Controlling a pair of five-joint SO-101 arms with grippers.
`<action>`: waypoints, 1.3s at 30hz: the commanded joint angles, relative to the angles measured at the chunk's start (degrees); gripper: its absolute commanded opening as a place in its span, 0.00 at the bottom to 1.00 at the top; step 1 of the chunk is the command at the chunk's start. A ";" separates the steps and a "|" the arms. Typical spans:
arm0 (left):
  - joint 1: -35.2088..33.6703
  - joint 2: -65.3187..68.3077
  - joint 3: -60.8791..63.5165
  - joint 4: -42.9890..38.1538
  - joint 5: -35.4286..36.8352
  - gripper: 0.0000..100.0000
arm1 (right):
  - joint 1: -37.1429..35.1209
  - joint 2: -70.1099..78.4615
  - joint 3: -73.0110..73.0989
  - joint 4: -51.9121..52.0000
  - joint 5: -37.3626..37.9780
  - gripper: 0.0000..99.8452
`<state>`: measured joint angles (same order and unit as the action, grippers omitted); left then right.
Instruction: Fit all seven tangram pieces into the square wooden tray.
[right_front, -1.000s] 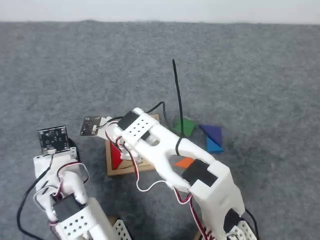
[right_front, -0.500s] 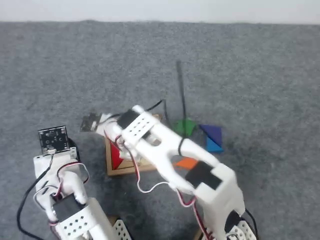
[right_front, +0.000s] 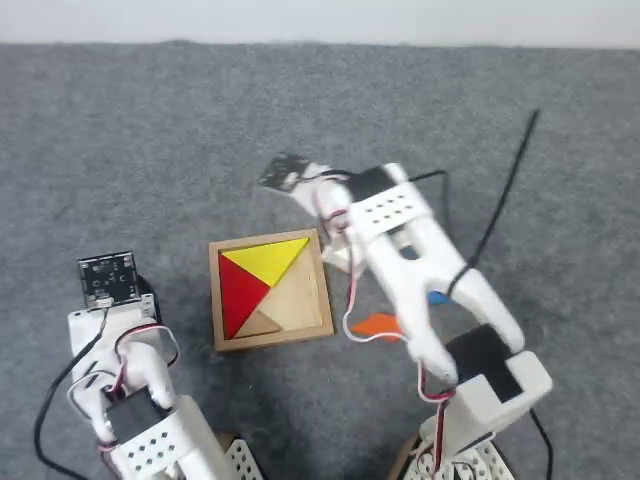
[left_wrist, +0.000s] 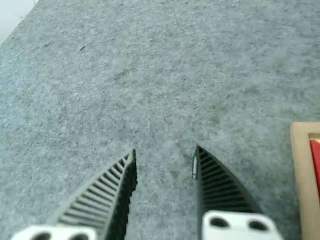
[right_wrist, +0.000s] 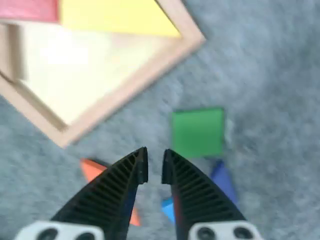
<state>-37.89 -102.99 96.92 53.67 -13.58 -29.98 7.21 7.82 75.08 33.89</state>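
Note:
The square wooden tray (right_front: 322, 290) lies mid-table with a yellow triangle (right_front: 268, 258) at its far side and a red triangle (right_front: 238, 292) at its left. My right arm (right_front: 400, 230) stretches over the carpet just right of the tray. In its wrist view my right gripper (right_wrist: 154, 162) hangs above the carpet, fingertips almost touching and holding nothing. A green square (right_wrist: 198, 132) lies just past the tips, an orange piece (right_wrist: 92, 170) and blue pieces (right_wrist: 222, 180) beside them. My left gripper (left_wrist: 164, 160) is open over bare carpet, left of the tray's edge (left_wrist: 300, 165).
The orange piece (right_front: 378, 323) lies on the carpet between the tray and the right arm's base. A blue corner (right_front: 437, 297) peeks from under that arm. The left arm (right_front: 130, 400) sits folded at the near left. Grey carpet stretches away behind the tray.
My right arm swung off the tray toward the right and farther back. The tray is now uncovered, with the yellow triangle lying in it. The left arm kept still.

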 joint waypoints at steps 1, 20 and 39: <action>0.26 -1.41 -1.54 0.35 -0.62 0.18 | 4.35 -3.03 0.44 -5.58 3.16 0.20; 0.26 -1.41 -0.84 0.09 -0.70 0.18 | 5.14 24.84 -20.92 3.91 14.51 0.29; 0.26 -1.41 -0.75 0.09 -0.70 0.18 | 4.70 27.56 -21.45 4.35 16.88 0.06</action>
<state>-37.89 -102.99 96.92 53.67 -13.76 -25.41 34.11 -12.22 78.95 50.07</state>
